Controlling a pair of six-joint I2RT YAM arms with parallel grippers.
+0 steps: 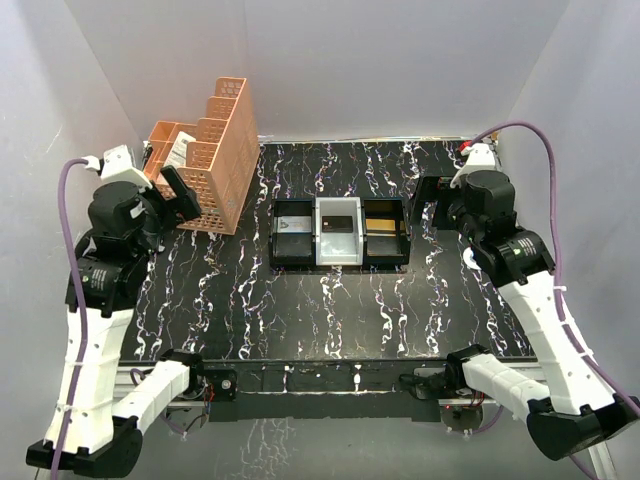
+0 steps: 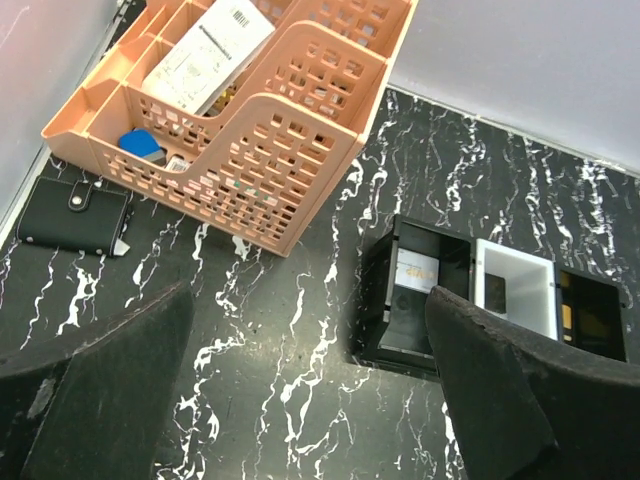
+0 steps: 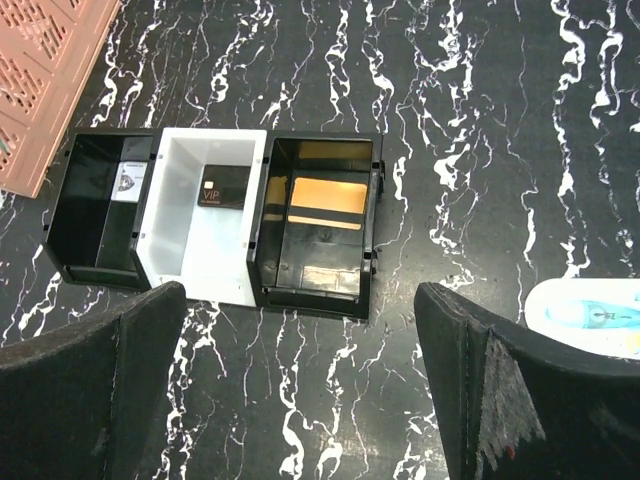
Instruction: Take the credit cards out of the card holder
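The card holder [image 2: 73, 215] lies shut on the table left of the peach basket; it looks black, with a tab and a pale snap. The top view does not show it. Both grippers hang open above the table with nothing between their fingers. My left gripper [image 2: 310, 400] [image 1: 180, 195] is near the basket's front corner, well right of the holder. My right gripper [image 3: 300, 390] [image 1: 435, 205] hovers just to the right of the three-compartment tray [image 3: 255, 235]. In that tray lie a white card [image 3: 125, 182], a black card [image 3: 222, 186] and a gold card [image 3: 325, 200].
The peach perforated basket [image 1: 205, 165] [image 2: 250, 130] stands at the back left and holds a white barcoded leaflet [image 2: 205, 55] and a blue item [image 2: 140, 145]. The tray [image 1: 340, 262] [image 2: 372, 300] sits mid-table. A white-and-blue object [image 3: 595, 315] lies to the right.
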